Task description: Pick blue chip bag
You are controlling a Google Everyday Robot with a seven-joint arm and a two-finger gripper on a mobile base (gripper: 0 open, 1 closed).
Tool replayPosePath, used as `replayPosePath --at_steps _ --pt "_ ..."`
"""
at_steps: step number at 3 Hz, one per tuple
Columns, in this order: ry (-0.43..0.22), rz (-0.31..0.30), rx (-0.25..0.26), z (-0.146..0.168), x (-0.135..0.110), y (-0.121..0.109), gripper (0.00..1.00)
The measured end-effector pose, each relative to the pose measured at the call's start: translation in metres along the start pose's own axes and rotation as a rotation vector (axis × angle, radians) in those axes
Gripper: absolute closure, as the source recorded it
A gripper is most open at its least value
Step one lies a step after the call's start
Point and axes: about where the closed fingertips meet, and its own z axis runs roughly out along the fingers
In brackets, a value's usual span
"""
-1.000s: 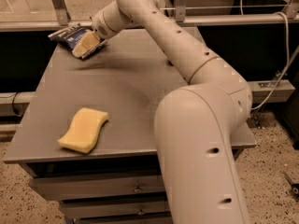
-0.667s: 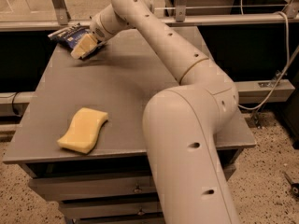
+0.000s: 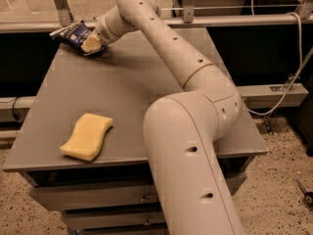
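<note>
The blue chip bag (image 3: 72,34) lies at the far left corner of the grey table (image 3: 146,87), dark blue with white lettering and pale sealed ends. My gripper (image 3: 89,45) reaches across the table and sits right at the bag's near right side, touching or overlapping it. The arm stretches from the lower right up to that corner.
A yellow sponge (image 3: 87,136) lies near the table's front left edge. Drawers sit below the tabletop. A metal rail (image 3: 234,21) runs behind the table. Cables hang at the right.
The arm's elbow and near link have shifted left across the view. The gripper stays at the bag in the far left corner; the bag has shifted and bunched up slightly, and the sponge has not visibly moved.
</note>
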Motion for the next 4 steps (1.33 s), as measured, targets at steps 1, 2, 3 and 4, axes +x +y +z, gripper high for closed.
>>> replayPosePath --at_steps 1,2,3,4 --pt "-0.017 -0.004 0.007 -0.012 0.000 -0.003 0.75" --pt "-0.100 -0.009 -0.014 -0.049 -0.018 0.002 1.00" --pt "-0.241 -0.040 -0.081 -0.117 -0.047 0.025 1.00" --pt "-0.336 -0.064 -0.131 -0.164 -0.063 0.049 1.00"
